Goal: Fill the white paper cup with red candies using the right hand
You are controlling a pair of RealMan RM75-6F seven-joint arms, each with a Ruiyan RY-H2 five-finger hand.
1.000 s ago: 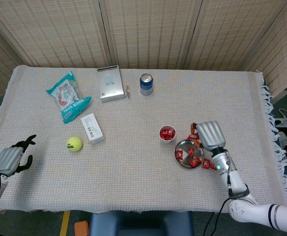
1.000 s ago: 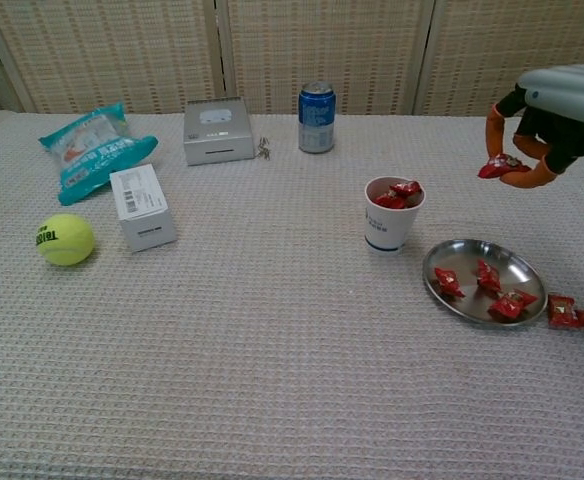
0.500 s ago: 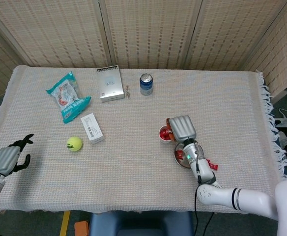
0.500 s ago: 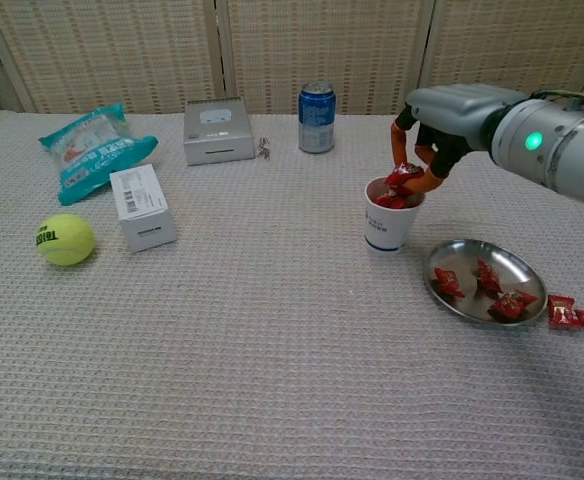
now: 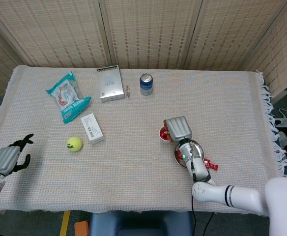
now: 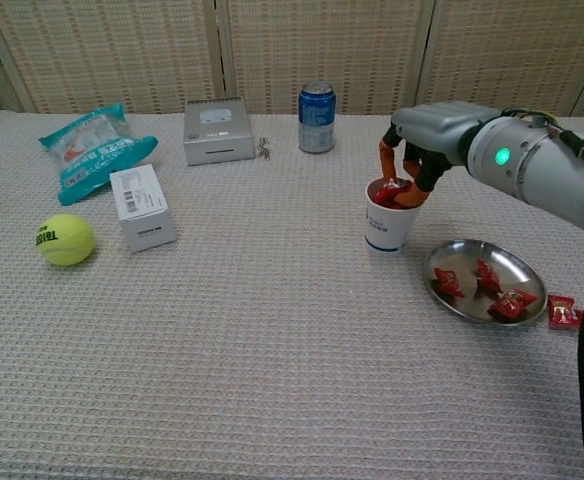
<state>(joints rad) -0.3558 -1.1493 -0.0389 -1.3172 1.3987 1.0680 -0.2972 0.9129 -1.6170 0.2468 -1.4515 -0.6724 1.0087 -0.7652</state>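
A: From the head view, where does the task stand?

B: The white paper cup [image 5: 165,134] sits right of centre on the table [image 5: 133,162], and the right hand [image 5: 178,129] hangs over its mouth, hiding most of it. The metal dish [image 5: 188,153] lies just near-right of the cup, with loose candies [image 5: 208,165] on the cloth to its right. The left hand [image 5: 7,158] hangs at the near left edge, fingers apart, holding nothing.

A: And the chest view?

B: Clearer. The right hand's fingertips [image 6: 384,160] reach down to the cup's rim [image 6: 392,205], where red candies [image 6: 390,194] are heaped. I cannot tell whether a candy is pinched between them or already let go. More red candies [image 6: 484,282] lie in the dish.

A: So which step is this?

B: I'd judge it the drop into the cup. The next move calls for parting the fingers, lifting straight up without knocking the light cup, then swinging right to the dish for another candy.
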